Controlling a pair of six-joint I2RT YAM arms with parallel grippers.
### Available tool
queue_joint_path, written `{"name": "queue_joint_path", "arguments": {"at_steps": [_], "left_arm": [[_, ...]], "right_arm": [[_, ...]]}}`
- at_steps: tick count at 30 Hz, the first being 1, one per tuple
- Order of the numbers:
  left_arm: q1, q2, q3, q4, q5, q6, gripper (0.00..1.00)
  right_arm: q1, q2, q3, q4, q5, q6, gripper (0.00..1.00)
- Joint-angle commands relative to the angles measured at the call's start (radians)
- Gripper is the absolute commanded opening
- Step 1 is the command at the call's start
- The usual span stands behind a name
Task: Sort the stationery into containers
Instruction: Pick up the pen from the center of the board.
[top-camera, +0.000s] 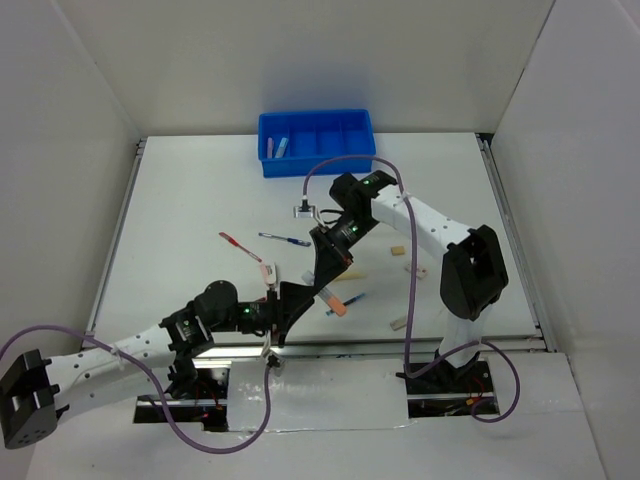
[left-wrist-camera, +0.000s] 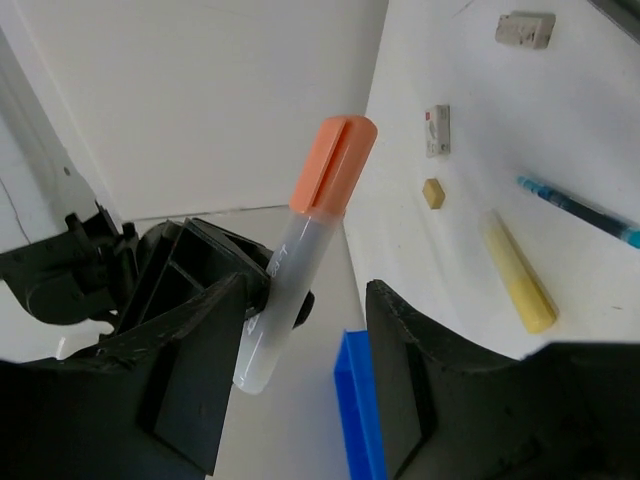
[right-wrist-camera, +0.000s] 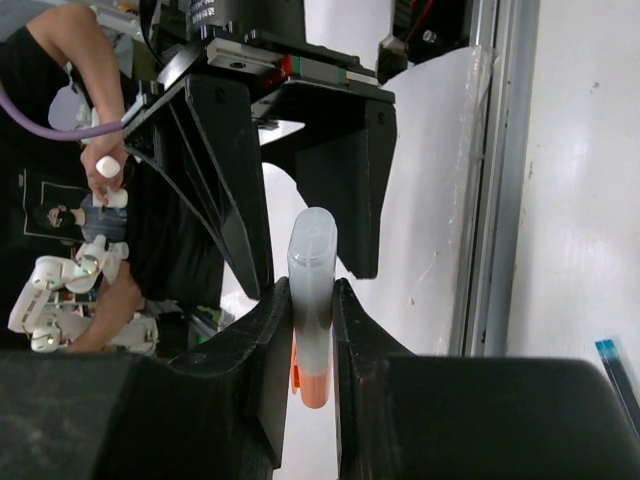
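The orange-tipped marker stands clamped between the fingers of my right gripper, which is shut on its clear barrel. The same marker slants between the wide-apart fingers of my left gripper, which is open; its clear end lies against the left finger. From above, both grippers meet over the near middle of the table, with the marker's orange cap showing below them. The blue tray sits at the far edge and holds small items in its leftmost compartment.
On the table lie a red pen, a blue pen, a pale yellow bar, another blue pen, a beige eraser and white erasers. White walls enclose the table.
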Motion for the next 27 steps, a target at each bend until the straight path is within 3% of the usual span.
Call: {"name": "queue_joint_path", "arguments": {"at_steps": [1,16,27], "left_arm": [[-0.012,0.016,0.002,0.077,0.044,0.093,0.62],[-0.031,0.011,-0.047,0.094,0.161,0.239,0.55],[-0.044,0.052,-0.031,0.057,0.152,0.288,0.5]], "right_arm": [[0.022,-0.009,0.014,-0.136,-0.049,-0.02,0.0],[0.074,0.02,0.035,-0.136,-0.061,-0.023,0.0],[0.095,0.012,0.024,-0.136,-0.059,-0.026,0.0]]}}
